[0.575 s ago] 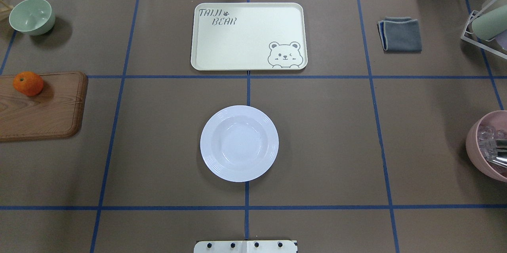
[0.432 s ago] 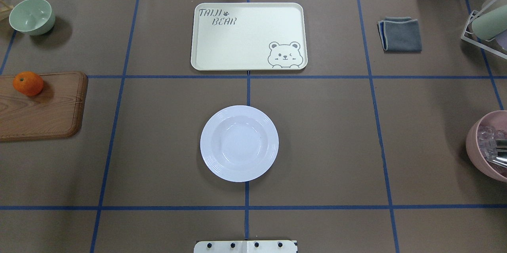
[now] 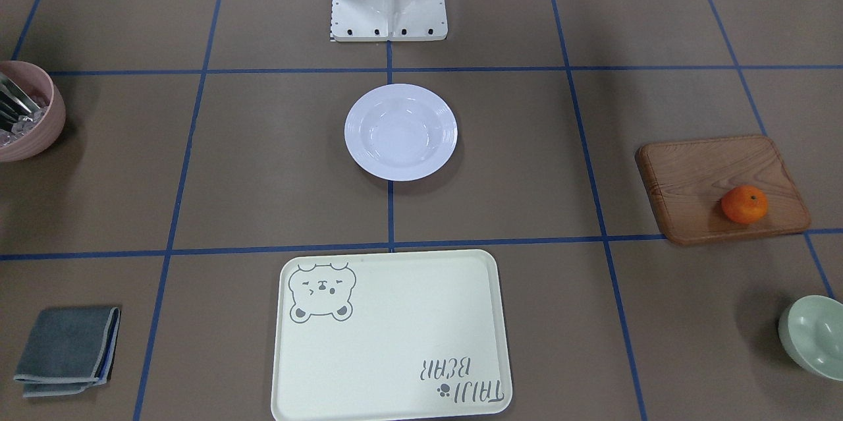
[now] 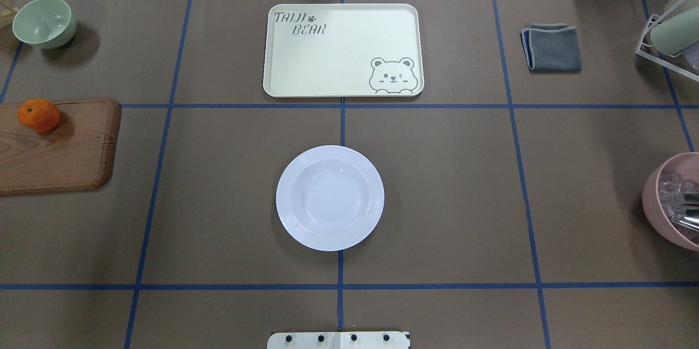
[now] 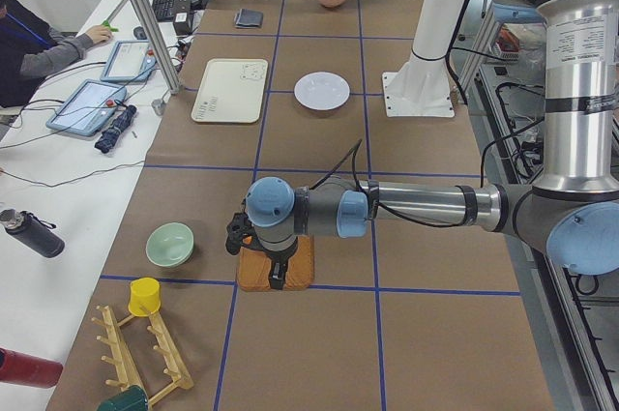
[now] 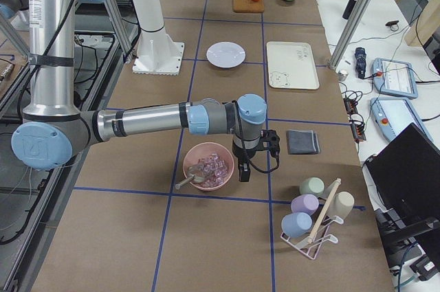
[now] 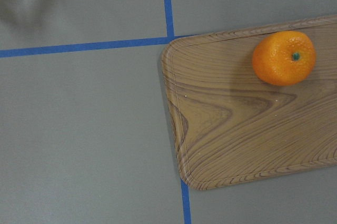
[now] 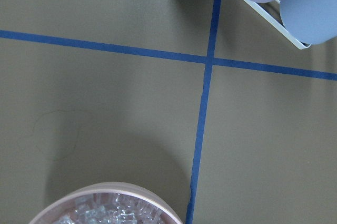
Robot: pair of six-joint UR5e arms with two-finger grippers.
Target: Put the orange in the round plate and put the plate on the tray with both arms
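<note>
The orange (image 4: 38, 114) sits at a far corner of a brown wooden board (image 4: 65, 152) at the table's left edge; the left wrist view has the orange (image 7: 284, 58) at its upper right. The empty white round plate (image 4: 330, 197) rests at the table's middle. Beyond it lies the bare cream tray (image 4: 343, 50). My left gripper (image 5: 275, 283) hangs over the board, seen only from the left side view. My right gripper (image 6: 242, 176) hangs beside the pink bowl (image 6: 207, 166), seen only from the right side view. Of both, I cannot tell open from shut.
A pale green bowl (image 4: 43, 22) stands at the far left. A folded grey cloth (image 4: 552, 47) lies far right, next to a cup rack (image 4: 669, 37). The pink bowl (image 4: 674, 201) holds ice and a spoon. A seated person (image 5: 39, 39) is beyond the table.
</note>
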